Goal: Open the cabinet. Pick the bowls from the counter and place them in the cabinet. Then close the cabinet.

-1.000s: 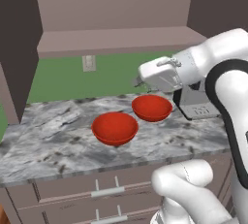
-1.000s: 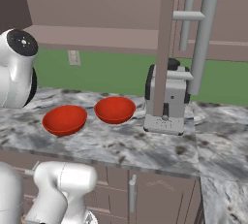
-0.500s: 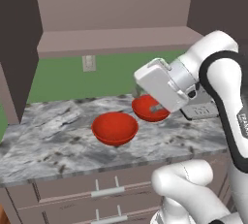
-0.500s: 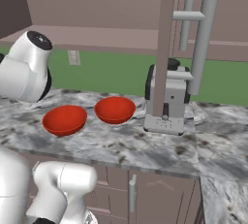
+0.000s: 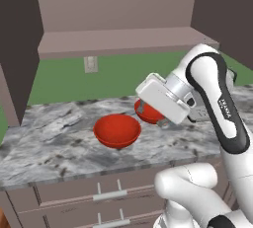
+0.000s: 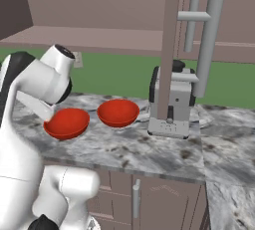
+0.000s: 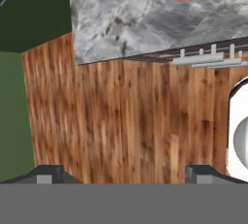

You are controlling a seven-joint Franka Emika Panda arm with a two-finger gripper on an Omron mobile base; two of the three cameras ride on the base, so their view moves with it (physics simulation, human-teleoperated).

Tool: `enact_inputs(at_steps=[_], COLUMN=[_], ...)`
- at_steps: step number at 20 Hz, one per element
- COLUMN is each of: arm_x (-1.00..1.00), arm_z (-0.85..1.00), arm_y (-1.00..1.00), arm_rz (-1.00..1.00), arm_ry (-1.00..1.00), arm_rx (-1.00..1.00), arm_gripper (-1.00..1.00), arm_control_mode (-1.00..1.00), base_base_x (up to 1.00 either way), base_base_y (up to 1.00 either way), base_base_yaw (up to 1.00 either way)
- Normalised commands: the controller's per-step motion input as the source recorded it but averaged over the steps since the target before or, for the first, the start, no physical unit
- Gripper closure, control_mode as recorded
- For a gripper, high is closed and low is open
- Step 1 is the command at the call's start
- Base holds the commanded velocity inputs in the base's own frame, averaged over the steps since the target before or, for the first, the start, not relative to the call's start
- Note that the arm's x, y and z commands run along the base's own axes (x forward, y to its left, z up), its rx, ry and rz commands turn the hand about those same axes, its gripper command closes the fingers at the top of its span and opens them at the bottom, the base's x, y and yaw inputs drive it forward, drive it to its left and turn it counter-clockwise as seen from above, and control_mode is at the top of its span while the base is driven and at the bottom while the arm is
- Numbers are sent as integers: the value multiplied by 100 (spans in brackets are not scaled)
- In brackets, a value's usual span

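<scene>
**Arm over the counter, fingers spread wide and empty, both bowls on the stone**

Left base view: two red bowls sit on the marbled counter. The nearer bowl is fully visible; the farther bowl is partly hidden behind the white hand. Above, the cabinet stands open, with its inner shelf bare. Drawer fronts run below the counter edge.

Right base view: the two bowls lie side by side, just apart, left of the coffee machine. An open cabinet door with grey bar handle hangs in front of the machine.

Hand view: the fingers stand released, holding nothing, over wooden floor. A bowl's rim shows at the top, on the counter.
</scene>
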Motion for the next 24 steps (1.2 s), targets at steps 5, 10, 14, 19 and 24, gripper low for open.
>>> enact_inputs(at_steps=[5,10,14,19,24], arm_x=[33,18,19,24,35], arm_z=[-52,-44,-46,-44,-42], arm_y=[-21,-33,-30,-21,-3], arm_rz=[0,0,0,0,0], arm_ry=[25,23,24,21,10], arm_rx=[-3,0,0,0,-1], arm_gripper=[-100,-100,-100,-100,-100], arm_control_mode=[-100,-100,-100,-100,-100], base_base_x=[0,0,0,0,0], base_base_y=[0,0,0,0,0], base_base_yaw=[0,0,0,0,0])
